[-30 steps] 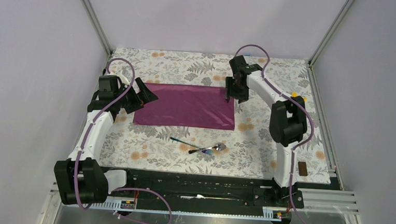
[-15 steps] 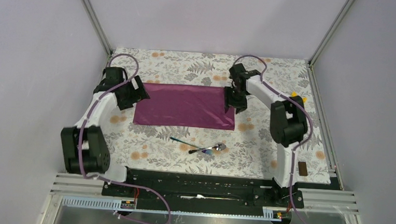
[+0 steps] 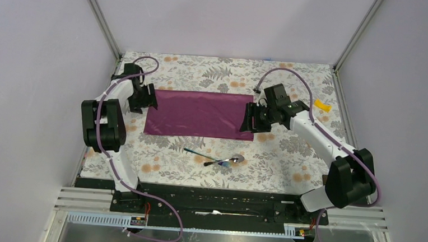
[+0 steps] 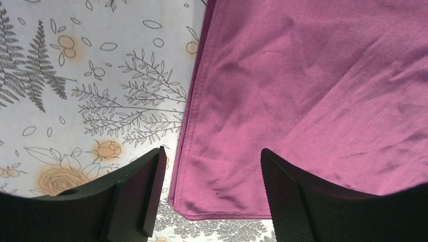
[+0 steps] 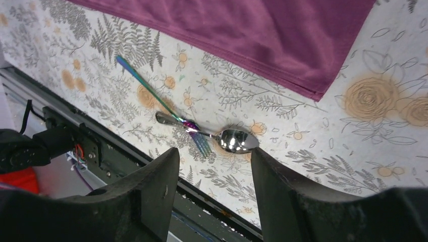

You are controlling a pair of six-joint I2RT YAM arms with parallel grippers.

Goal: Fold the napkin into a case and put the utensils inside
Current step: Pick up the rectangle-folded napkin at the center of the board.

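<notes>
Napkin (image 3: 201,114) lies flat, a plain rectangle on the floral tablecloth (image 3: 288,153), mid-table. Left gripper (image 3: 146,99) is at its 9 o'clock edge, fingers (image 4: 146,191) spread over the corner, holding nothing. Right gripper (image 3: 249,118) is at the 3 o'clock edge, jaws wide apart and empty too. At the napkin's 6 o'clock, spoon (image 3: 233,158) and iridescent fork (image 3: 198,152) lie crossed, clear of the cloth.
</notes>
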